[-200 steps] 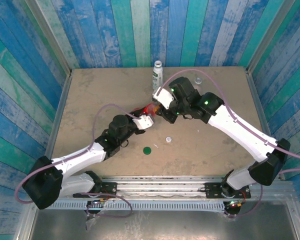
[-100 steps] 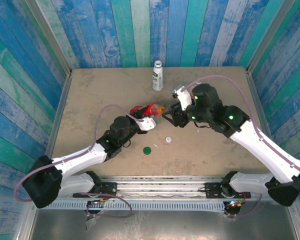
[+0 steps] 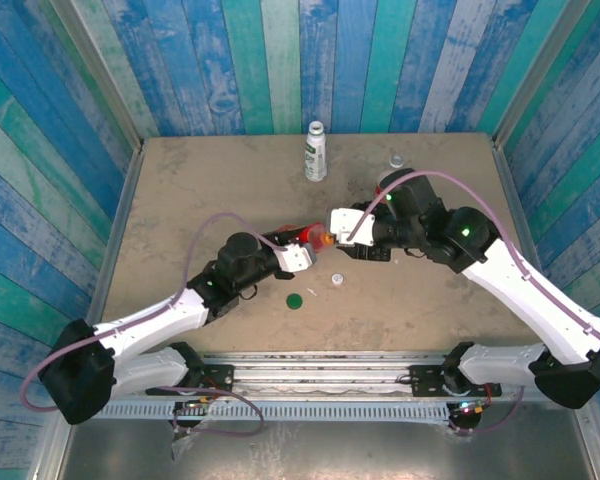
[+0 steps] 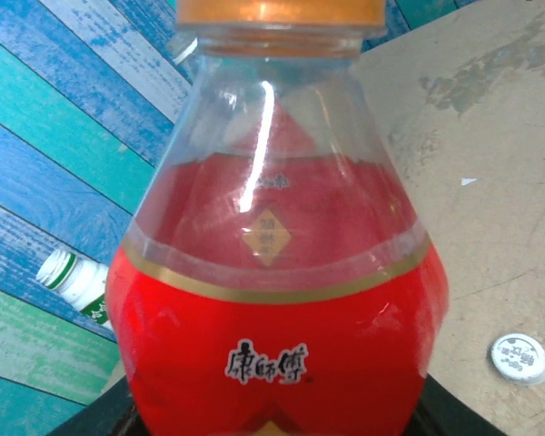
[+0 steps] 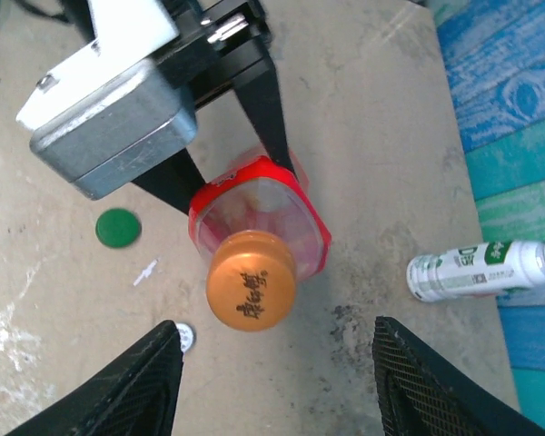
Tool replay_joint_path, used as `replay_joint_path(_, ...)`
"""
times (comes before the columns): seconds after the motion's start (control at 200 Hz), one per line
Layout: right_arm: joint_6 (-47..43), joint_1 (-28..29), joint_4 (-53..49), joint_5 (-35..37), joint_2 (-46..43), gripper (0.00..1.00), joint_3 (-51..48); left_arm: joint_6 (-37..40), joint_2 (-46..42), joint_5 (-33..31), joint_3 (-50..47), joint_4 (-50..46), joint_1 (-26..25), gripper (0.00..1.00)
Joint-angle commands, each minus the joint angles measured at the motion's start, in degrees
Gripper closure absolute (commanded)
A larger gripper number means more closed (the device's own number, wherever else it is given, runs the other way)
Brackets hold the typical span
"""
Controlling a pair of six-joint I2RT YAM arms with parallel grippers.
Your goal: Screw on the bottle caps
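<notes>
My right gripper (image 5: 274, 329) hangs open, its fingers on either side of the orange cap (image 5: 251, 286) without touching it. That cap sits on the red-labelled bottle (image 4: 272, 300), which my left gripper (image 3: 298, 238) clamps by the body, tipped sideways above the middle of the table (image 3: 180, 200). I'd call 1 of 3 capped, tightness unclear. 2 caps lie loose toward the near edge, white cap (image 3: 337, 279) and green cap (image 3: 296, 299). The white bottle (image 3: 315, 155) stands at the far edge.

Clear bottle (image 5: 259, 213) with the red label is held sideways in the left jaws, orange cap (image 5: 251, 291) seated on it, just ahead of the right jaws' gap. Green cap (image 5: 118, 227) and white cap (image 4: 520, 357) are left flat on the desk nearby. White bottle (image 3: 315, 152) is stood upright well beyond.
</notes>
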Motion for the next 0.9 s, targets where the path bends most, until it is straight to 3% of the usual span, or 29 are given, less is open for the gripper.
replay_joint_path(0.0, -6.42, 0.97, -3.03, 0.26, 0.46, 0.44, 1.55, -0.76, -0.55, 1.96, 2.2, -1.48, 0.04, 0.54)
replay_joint_path(0.365, -8.88, 1.3, -3.53, -1.99, 5.09, 0.53, 3.11, -0.78, -0.22, 1.8, 2.92, -2.42, 0.04, 0.54)
replay_joint_path(0.646, -7.63, 1.35, -3.66, -1.06, 6.49, 0.79, 3.75, -0.56, 0.61, 1.49, 3.18, -2.48, 0.02, 0.54)
replay_joint_path(0.811, -1.84, 0.97, -2.96, -2.09, 6.75, 0.82, 3.8, -1.25, 1.5, -1.74, 3.01, 0.88, 0.05, 0.53)
replay_joint_path(0.896, 6.71, 0.59, 0.35, -5.4, 6.43, 0.84, 2.58, -1.82, 2.33, -4.66, 2.25, 5.22, 0.04, 0.53)
